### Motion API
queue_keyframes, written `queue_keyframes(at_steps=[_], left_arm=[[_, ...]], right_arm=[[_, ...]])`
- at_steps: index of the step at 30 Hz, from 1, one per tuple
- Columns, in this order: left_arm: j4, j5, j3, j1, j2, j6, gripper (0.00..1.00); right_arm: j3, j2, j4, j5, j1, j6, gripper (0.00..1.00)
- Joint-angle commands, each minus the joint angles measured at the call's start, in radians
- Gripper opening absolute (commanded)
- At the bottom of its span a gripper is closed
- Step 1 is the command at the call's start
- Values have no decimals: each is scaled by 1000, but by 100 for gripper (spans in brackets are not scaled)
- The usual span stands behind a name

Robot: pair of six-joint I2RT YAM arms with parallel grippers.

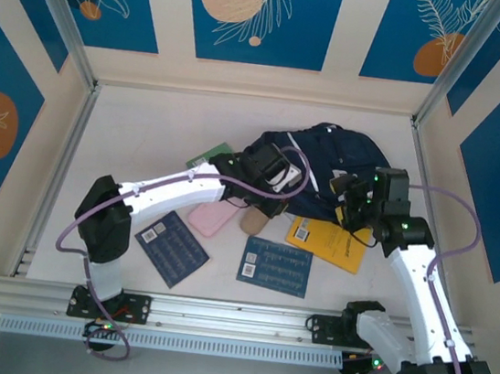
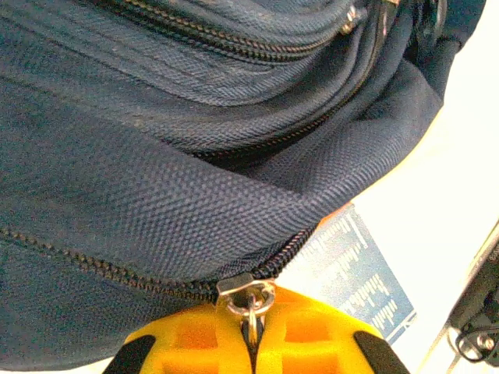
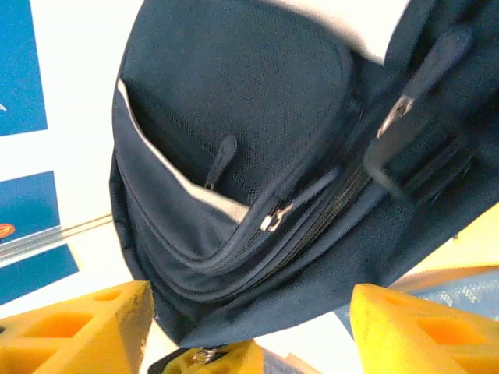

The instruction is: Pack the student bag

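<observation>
The student bag (image 1: 333,152), dark navy with front zip pockets, lies at the back middle of the table. My left gripper (image 2: 253,315) is shut on the metal zipper pull (image 2: 251,300) at the bag's lower edge, and from above the left gripper (image 1: 277,174) sits on the bag's left side. My right gripper (image 3: 249,312) stands open, its yellow fingers (image 3: 86,327) wide apart below the bag's (image 3: 257,148) front pockets, with nothing held. From above, the right gripper (image 1: 349,202) is at the bag's front right edge.
On the table in front of the bag lie a yellow book (image 1: 330,244), two blue booklets (image 1: 171,249) (image 1: 275,266), a pink case (image 1: 212,217) and a tan object (image 1: 253,220). A green item (image 1: 206,155) lies left of the bag. Walls close in on three sides.
</observation>
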Motion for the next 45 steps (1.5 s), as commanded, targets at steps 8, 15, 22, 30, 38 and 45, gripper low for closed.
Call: queue_keyframes(at_steps=[8,15,22,30,38,45], left_arm=[[-18,-40,-12,-32,-84,-69,0],[8,-15,-38,-53,-99,-92,0],[17,-13,-70,-62,-117,-95,0],[36,3,-92,-67,-116,-96,0],[-33,-65,-93,-50,-101,-50,0],[-42,-62,-144,-23,-137,-53,0]], right_arm=[[-254,-96,148,-26,90,228,83],[-291,-29,335,48,106,254,81],[-292,88,498,46,85,167,59],[-259,155,499,18,45,85,7],[-265,113,424,-5,-27,12,0],[-245,114,388,-41,-64,-50,0]])
